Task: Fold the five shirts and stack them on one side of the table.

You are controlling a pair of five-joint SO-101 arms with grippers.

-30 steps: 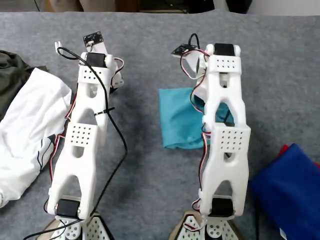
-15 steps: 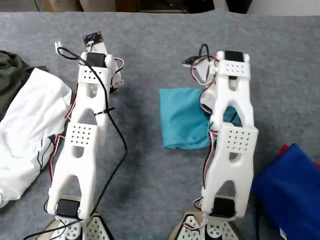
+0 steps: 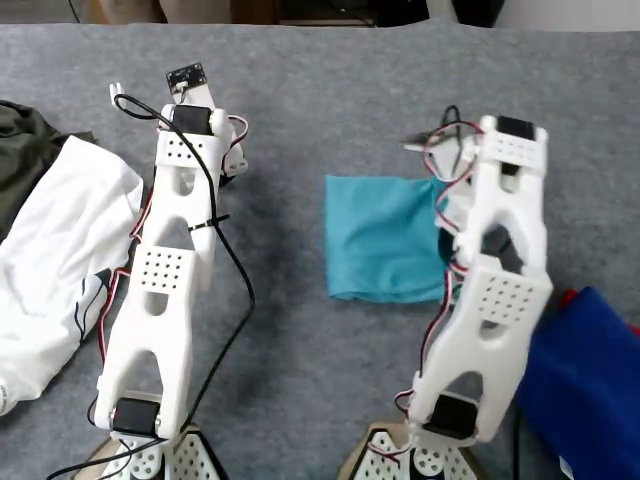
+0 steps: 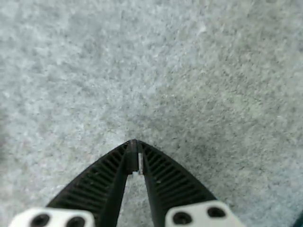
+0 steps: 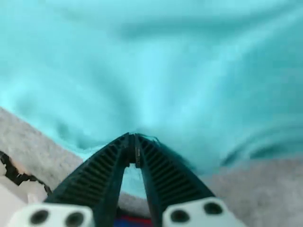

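A folded teal shirt (image 3: 383,238) lies on the grey table cover between the two arms. My right gripper (image 5: 133,138) is shut on the teal shirt (image 5: 156,71) at its right-hand edge, under the right arm (image 3: 497,270). My left gripper (image 4: 134,145) is shut with nothing in it, low over bare grey cover, at the far end of the left arm (image 3: 180,230). A crumpled white shirt (image 3: 60,260) and a dark green shirt (image 3: 20,140) lie at the left edge. A blue shirt (image 3: 590,385) lies at the near right.
A sliver of red cloth (image 3: 568,298) shows beside the blue shirt. The grey cover (image 3: 300,110) stretches bare across the far part of the table. A black cable (image 3: 235,270) runs along the left arm.
The right arm has swung to the right, and the teal shirt has shifted slightly right with it and spread wider. The left arm has not moved.
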